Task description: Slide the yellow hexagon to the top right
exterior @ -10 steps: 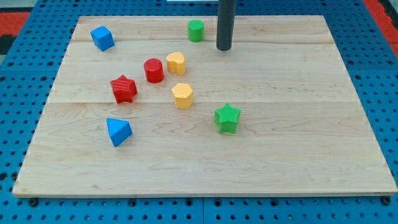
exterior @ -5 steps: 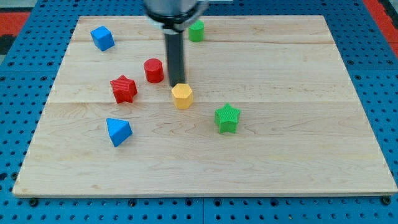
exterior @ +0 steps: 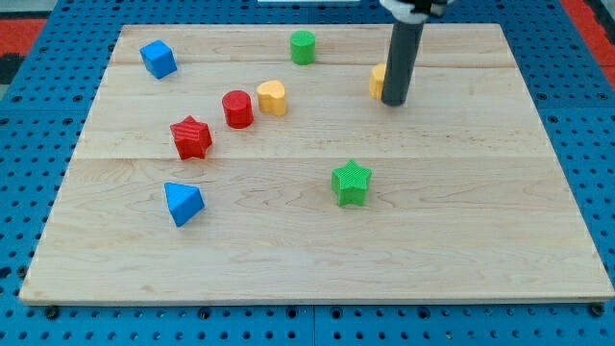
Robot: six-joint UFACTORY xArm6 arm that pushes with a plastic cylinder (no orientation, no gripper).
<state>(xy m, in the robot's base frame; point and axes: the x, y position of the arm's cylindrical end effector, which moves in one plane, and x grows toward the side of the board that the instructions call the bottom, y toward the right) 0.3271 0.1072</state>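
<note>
The yellow hexagon [exterior: 379,81] sits in the upper right part of the wooden board, mostly hidden behind my dark rod. My tip [exterior: 394,101] rests on the board just at the hexagon's lower right side, touching or nearly touching it. A second yellow block, heart-shaped [exterior: 272,97], lies left of centre next to the red cylinder [exterior: 237,109].
A green cylinder [exterior: 303,46] stands near the top edge. A blue cube [exterior: 158,59] is at the top left. A red star [exterior: 191,137] and a blue triangular block [exterior: 183,203] lie on the left. A green star [exterior: 351,183] lies below centre.
The yellow hexagon has moved from the board's centre up and to the right. My tip has moved with it, from beside the heart-shaped block to the upper right.
</note>
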